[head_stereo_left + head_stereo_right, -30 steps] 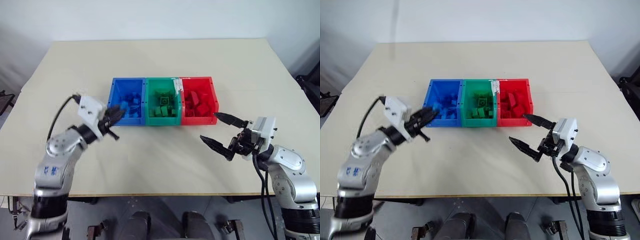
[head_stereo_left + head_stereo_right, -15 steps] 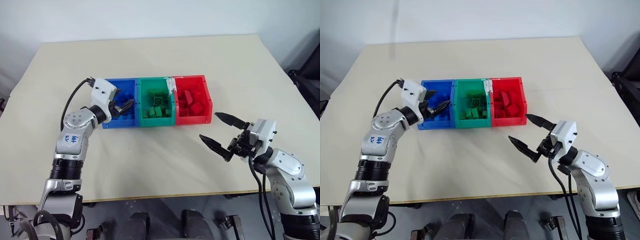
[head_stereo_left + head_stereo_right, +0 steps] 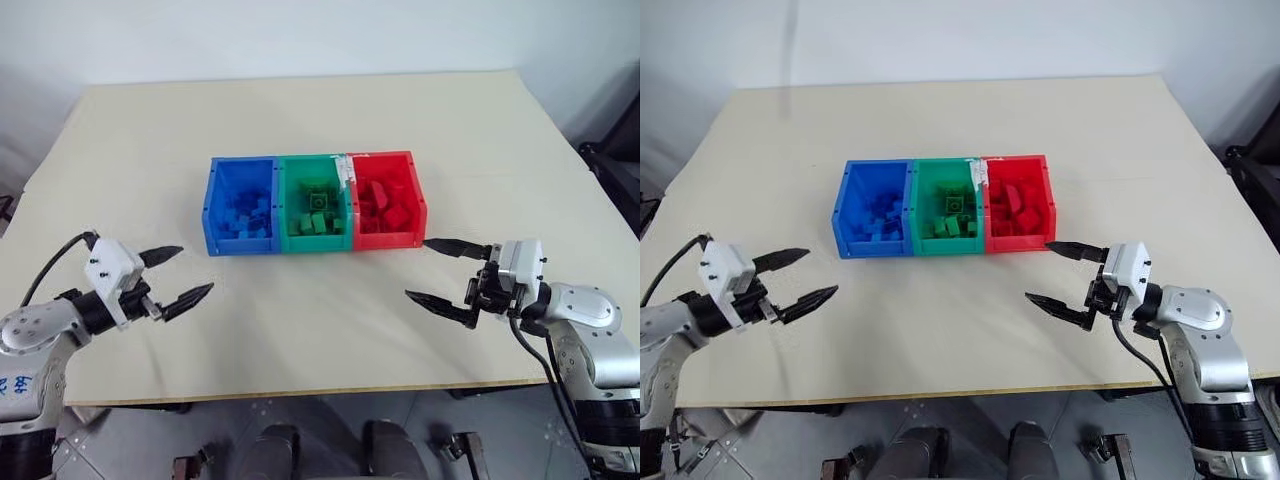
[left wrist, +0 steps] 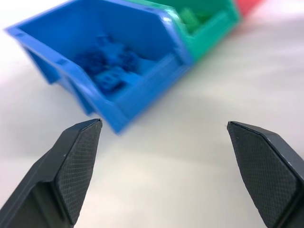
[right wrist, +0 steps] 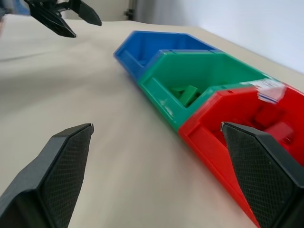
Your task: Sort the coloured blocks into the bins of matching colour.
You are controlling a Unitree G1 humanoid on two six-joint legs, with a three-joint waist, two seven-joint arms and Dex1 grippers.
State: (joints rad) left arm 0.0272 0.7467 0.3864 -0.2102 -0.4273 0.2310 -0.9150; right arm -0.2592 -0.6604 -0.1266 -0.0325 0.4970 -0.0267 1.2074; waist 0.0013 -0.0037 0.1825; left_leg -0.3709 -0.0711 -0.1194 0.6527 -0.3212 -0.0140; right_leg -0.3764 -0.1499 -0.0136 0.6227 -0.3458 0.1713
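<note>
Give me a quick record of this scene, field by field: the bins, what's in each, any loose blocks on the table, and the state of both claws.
bins: blue bin, green bin and red bin, joined in a row on the table
blue bin contents: blue blocks
green bin contents: green blocks
red bin contents: red blocks
loose blocks on table: none seen
left claw: open, holding nothing, over the table near the blue bin's side
right claw: open, holding nothing, in front of the red bin
</note>
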